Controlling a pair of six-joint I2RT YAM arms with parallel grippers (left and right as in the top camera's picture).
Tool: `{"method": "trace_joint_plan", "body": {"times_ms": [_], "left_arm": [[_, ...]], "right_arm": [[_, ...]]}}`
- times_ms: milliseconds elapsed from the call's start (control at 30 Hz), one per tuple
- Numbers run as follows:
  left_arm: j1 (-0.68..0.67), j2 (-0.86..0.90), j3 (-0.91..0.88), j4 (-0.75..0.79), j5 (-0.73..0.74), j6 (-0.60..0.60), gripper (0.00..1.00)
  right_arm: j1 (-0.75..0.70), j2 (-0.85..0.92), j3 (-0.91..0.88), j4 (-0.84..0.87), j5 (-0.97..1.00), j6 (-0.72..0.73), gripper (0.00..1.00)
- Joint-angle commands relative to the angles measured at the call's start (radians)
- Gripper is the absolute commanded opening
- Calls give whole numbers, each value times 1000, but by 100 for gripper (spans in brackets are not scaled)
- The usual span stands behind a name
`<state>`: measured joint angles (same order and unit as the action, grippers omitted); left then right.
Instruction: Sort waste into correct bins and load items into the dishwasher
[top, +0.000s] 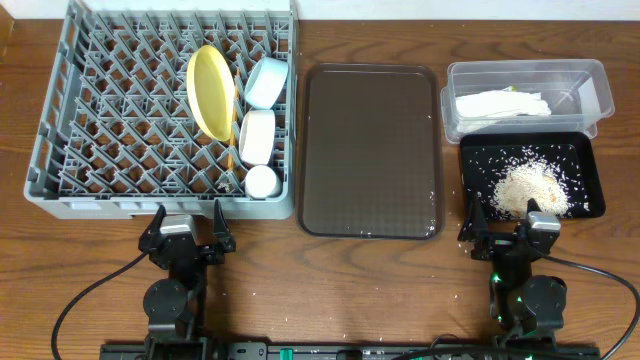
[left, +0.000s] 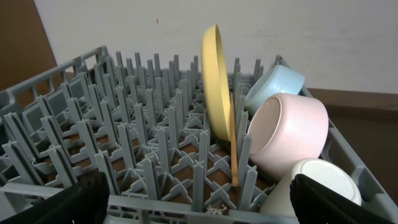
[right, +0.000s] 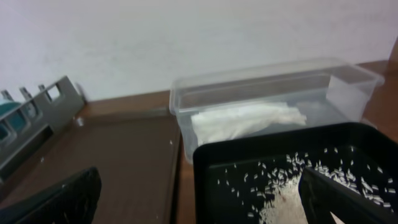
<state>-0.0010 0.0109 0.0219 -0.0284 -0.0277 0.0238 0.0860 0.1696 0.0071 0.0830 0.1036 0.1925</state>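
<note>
Over on the left side of the table, the grey dish rack (top: 60, 120) is holding all the dishes. The yellow plate (top: 210, 92) is standing on edge between the pegs. The light blue bowl (top: 266, 82), pale pink bowl (top: 257, 136) and small white cup (top: 262, 181) are lining up along the rack's right side, and a wooden chopstick (left: 234, 149) is poking up just beside the plate. The brown serving tray (top: 370, 150) is sitting between the rack and the bins. The clear tub (top: 600, 90) is holding the crumpled napkin (top: 500, 104), and the black tray (top: 592, 165) in front of it is holding the rice (top: 528, 188), partly piled, partly scattered. The left gripper (top: 188, 212) is hovering at the rack's near edge with its jaws spread wide, gripping nothing. The right gripper (top: 500, 214) is doing the same at the black tray's near edge.
</note>
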Motion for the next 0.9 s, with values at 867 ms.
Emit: {"method": "trace_joint_plan", "body": {"times_ms": [867], "left_arm": [[3, -6, -18, -42, -9, 5, 94]], "right_arm": [[-5, -163, -2, -151, -33, -22, 99]]}}
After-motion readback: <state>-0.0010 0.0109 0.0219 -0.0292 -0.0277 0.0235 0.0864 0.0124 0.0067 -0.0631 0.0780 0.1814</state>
